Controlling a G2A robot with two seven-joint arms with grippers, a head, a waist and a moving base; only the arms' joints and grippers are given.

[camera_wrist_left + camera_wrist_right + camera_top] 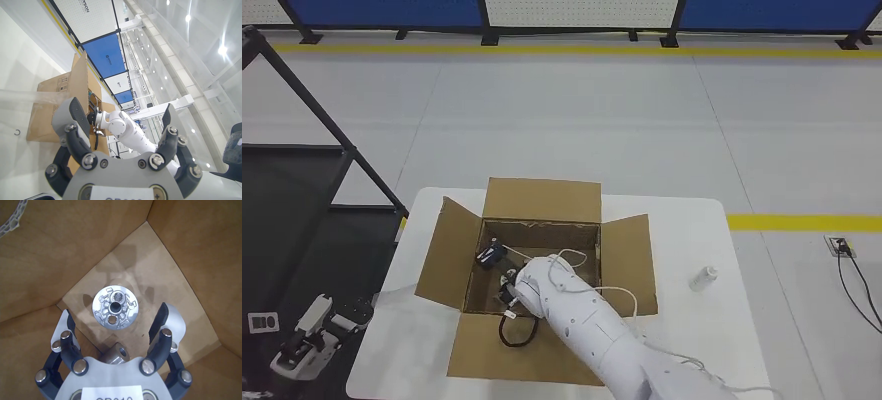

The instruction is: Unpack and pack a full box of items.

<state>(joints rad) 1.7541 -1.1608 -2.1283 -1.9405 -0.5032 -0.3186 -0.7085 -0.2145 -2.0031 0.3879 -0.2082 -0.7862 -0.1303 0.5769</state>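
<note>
An open cardboard box point(542, 200) stands on the white table point(692, 230). My right arm goes down into it, and my right gripper point(115, 315) hangs open above the box floor point(170, 279). Straight below it a round silver metal disc point(115, 307) with holes lies flat, between the fingers but apart from them. A short metal cylinder point(118, 352) lies close under the gripper's base. My left gripper point(122, 107) is open and holds nothing, raised beside the table's left edge point(314, 325), facing the box point(47, 113).
A small silver can point(702, 278) stands on the table right of the box. A strip of white mesh foam point(11, 222) lies against an inner box wall. A clear plastic piece point(28, 96) and a small C-shaped ring point(17, 132) are near the box's left side.
</note>
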